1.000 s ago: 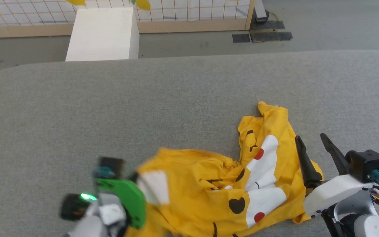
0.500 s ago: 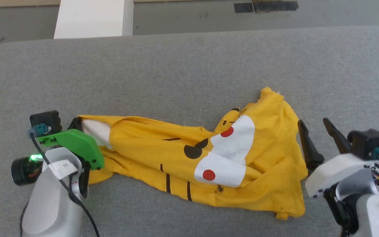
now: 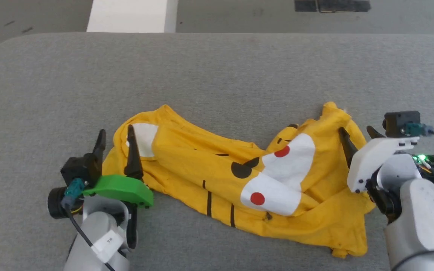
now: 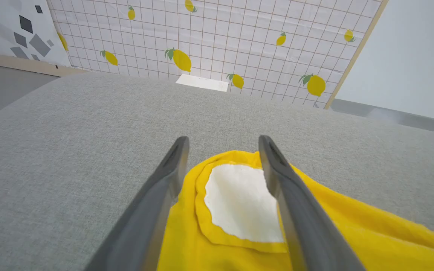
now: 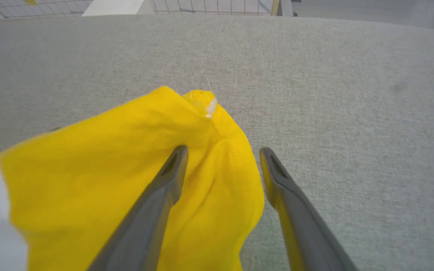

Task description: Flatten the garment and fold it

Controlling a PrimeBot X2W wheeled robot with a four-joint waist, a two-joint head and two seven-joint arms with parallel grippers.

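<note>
Left gripper (image 3: 116, 130), right gripper (image 3: 355, 130) — jaws wide — straddle ends of the garment (image 3: 209, 165).

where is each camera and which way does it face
Head: on the robot's head, facing down at the garment on the grey table; left hand, right hand show.
Left wrist: along its own fingers, over the garment's white patch toward a lemon-print screen.
Right wrist: along its own fingers, at a yellow garment corner.
Shared: all three see garment and table.

The left gripper (image 3: 116, 131) is raised by the table's (image 3: 217, 75) near edge, left side, jaws spread wide, fingers pointing away. The right gripper (image 3: 355, 130), equally spread, sits toward the right edge.
</note>
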